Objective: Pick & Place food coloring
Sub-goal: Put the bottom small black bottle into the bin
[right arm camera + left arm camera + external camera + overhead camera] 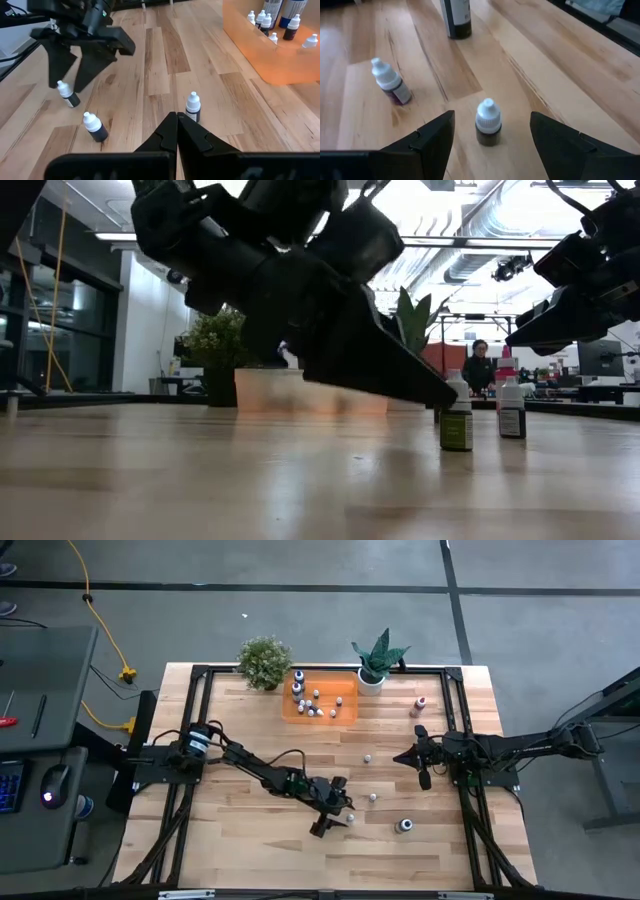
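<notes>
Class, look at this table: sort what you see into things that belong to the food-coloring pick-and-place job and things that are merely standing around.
Belongs to the job:
- loose food coloring bottles on the table
- bottle between the open left gripper fingers
- orange tray holding bottles
- right gripper, shut, waiting

Just standing about:
- bushy potted plant
- spiky potted plant

Even overhead light, soft focus up close

Ceiling lights [480, 242] glare white in the low view; the near surface [250, 480] blurs and shines faintly. The wrist views' own dark fingers [427, 145] look soft; shadows are weak.
</notes>
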Controlling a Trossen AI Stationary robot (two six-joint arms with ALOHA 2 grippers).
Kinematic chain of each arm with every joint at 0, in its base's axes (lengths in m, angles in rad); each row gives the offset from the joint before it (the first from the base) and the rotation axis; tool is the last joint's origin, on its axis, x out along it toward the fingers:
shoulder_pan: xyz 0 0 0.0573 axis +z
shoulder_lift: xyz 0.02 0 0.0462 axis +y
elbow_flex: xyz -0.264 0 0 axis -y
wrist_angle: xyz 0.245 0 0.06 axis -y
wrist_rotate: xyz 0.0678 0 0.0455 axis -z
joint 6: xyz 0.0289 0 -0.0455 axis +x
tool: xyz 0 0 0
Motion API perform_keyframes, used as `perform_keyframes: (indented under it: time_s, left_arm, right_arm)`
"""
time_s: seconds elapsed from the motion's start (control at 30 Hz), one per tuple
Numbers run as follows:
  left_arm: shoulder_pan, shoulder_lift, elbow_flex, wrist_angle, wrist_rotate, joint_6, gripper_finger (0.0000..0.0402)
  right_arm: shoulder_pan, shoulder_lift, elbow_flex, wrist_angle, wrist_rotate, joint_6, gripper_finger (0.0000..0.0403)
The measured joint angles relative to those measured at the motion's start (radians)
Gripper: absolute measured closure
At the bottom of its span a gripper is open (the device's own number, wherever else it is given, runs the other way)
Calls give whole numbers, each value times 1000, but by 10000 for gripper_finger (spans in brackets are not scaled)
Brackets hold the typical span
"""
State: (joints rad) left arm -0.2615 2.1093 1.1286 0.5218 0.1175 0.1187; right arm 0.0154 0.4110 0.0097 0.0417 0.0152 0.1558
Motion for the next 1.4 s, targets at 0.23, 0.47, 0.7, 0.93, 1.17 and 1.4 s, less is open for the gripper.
perform_keyframes:
  time_s: [0.23,0.47,0.7,0.93,1.17,1.4]
  left_arm:
    - [0,24,38,5,4,-19,149]
    - [7,23,43,-4,4,-19,149]
    - [7,23,43,-26,4,-20,150]
    - [7,22,43,-28,3,-21,199]
    - [7,22,43,-27,3,-21,250]
    - [7,22,42,-27,3,-23,286]
  right_arm:
    - [0,0,0,0,0,0,402]
    - [0,0,0,0,0,0,402]
    - [0,0,0,0,0,0,402]
    - [0,0,0,0,0,0,402]
    - [0,0,0,0,0,0,402]
    - [0,0,0,0,0,0,402]
